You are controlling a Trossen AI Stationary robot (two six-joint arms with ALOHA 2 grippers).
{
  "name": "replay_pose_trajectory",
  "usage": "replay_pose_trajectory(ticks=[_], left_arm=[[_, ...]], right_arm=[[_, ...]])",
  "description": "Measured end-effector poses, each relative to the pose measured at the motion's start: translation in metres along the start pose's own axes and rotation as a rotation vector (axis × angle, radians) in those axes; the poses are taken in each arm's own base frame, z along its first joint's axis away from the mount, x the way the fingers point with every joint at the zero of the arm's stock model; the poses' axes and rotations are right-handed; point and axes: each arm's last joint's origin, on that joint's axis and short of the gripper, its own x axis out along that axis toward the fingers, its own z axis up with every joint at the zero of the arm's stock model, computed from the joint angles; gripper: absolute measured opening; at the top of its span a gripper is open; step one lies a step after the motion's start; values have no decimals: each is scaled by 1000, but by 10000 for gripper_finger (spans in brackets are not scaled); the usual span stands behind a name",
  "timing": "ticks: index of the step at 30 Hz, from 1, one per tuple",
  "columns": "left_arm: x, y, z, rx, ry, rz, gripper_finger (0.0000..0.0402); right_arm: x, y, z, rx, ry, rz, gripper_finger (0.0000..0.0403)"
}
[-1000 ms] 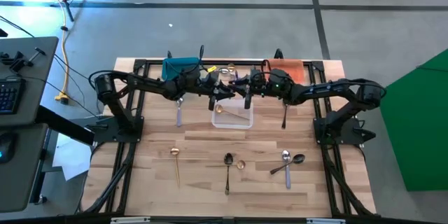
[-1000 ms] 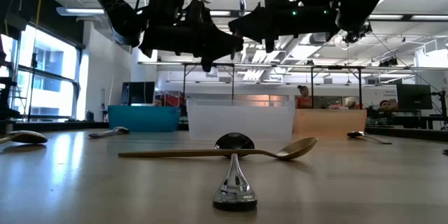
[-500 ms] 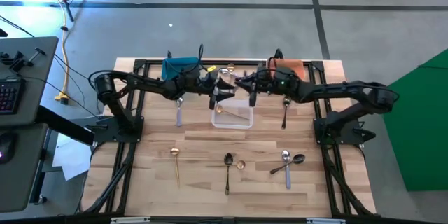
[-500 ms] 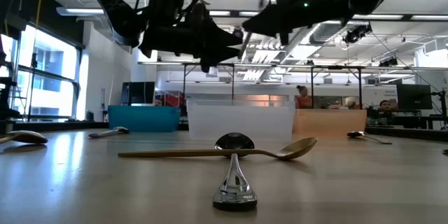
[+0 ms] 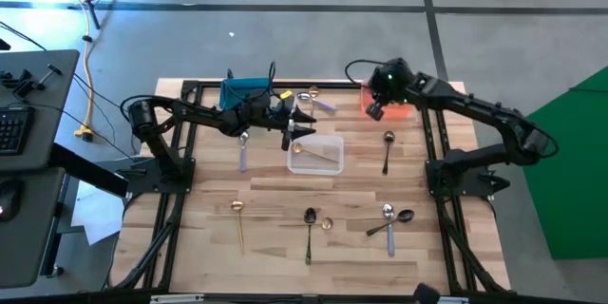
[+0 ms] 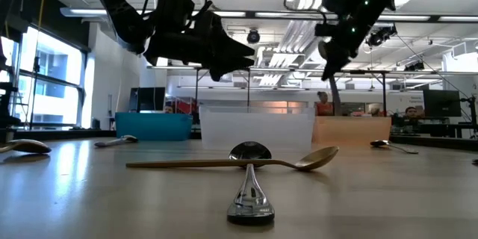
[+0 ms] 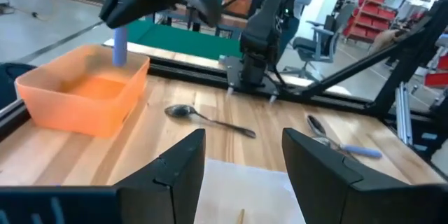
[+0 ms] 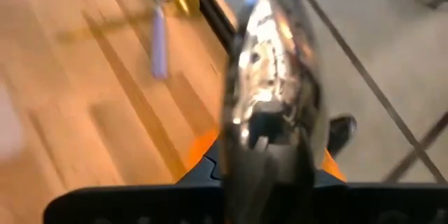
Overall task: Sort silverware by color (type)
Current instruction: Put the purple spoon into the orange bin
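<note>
My right gripper (image 5: 376, 107) hangs over the orange bin (image 7: 77, 91) at the table's far right, shut on a silver spoon (image 8: 274, 77) with a lilac handle (image 7: 120, 45). My left gripper (image 7: 243, 140) stands open over the clear bin (image 5: 336, 161), where a gold spoon (image 5: 298, 149) lies on the floor. Between its fingers there is nothing. Other spoons lie flat on the wood: a lilac-handled one (image 5: 242, 155), a black one (image 5: 388, 150), a gold one (image 5: 238, 220), a black one (image 5: 310, 230) and a silver and black pair (image 5: 391, 220). My right gripper pinches the silver spoon between its two fingers where the bowl meets the handle (image 8: 257, 136). The fingers point down from above. The bowl (image 8: 276, 70) sticks up past the fingers, and the lilac handle (image 7: 120, 49) hangs straight down over the orange bin, lifted clear of the table.
A blue bin (image 5: 245, 90) stands at the far left. Two more spoons (image 5: 315, 102) lie near the far edge behind the clear bin. Black frame rails (image 5: 432, 142) run along the table's sides. People sit in the room beyond the table (image 6: 323, 103).
My right gripper has drawn away from my left gripper over the clear bin. It has gone down and toward the far right edge to the orange bin, tipping its fingers downward. The lilac-handled spoon has gone with it and now hangs upright.
</note>
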Motion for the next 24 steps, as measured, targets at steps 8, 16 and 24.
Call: replay_pose_trajectory(ticks=[8, 16, 24], left_arm=[[0, 0, 1, 15, -4, 1, 179], [0, 0, 1, 23, -4, 2, 179], [0, 0, 0, 23, -2, -9, 179]], right_arm=[[45, -39, -31, -73, 266, -29, 20], [77, -50, -50, -136, 419, -16, 20], [95, -51, -57, -155, 457, -8, 31]])
